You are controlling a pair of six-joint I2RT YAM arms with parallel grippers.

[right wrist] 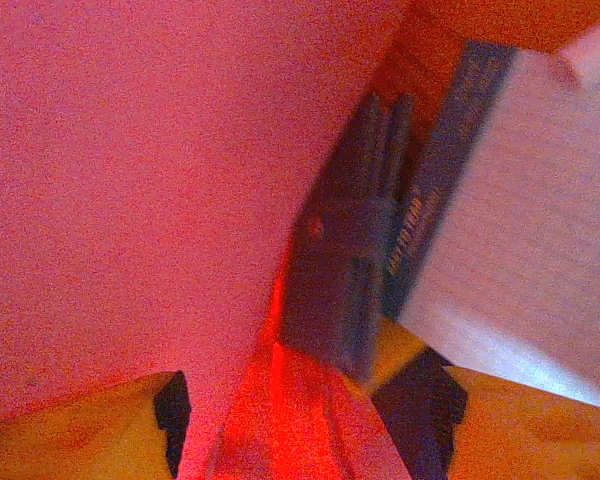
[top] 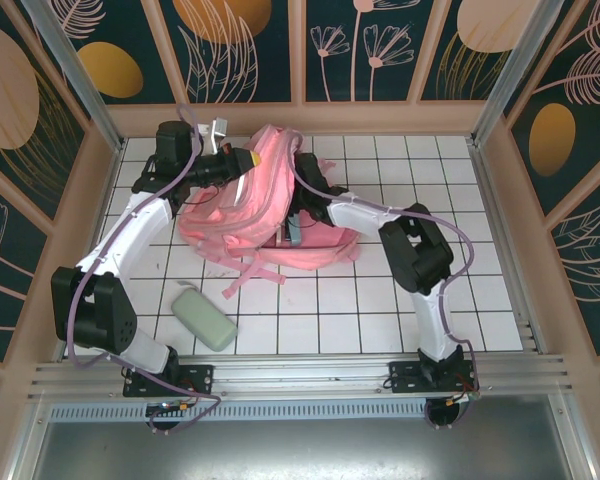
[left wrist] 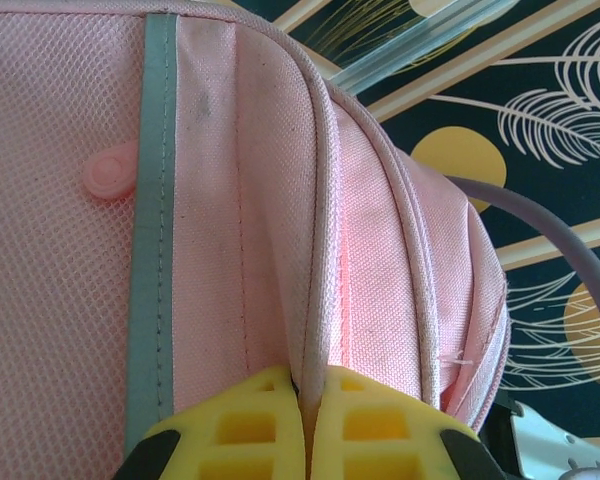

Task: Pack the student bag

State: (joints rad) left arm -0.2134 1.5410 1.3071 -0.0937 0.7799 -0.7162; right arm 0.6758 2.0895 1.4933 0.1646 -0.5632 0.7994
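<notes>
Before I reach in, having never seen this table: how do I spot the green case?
Find the pink student bag in the middle. Toward the near edge, beside the left arm, lies a pale oblong case, green where the bag and straps are pink.

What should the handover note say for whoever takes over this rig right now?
Left claw: shut on a fabric fold of the backpack.
Right claw: open, inside the backpack, beside a grey book and a white book.
Done: those books are inside.
Left: the green case lies on the table, near left; probably pack it next.
</notes>
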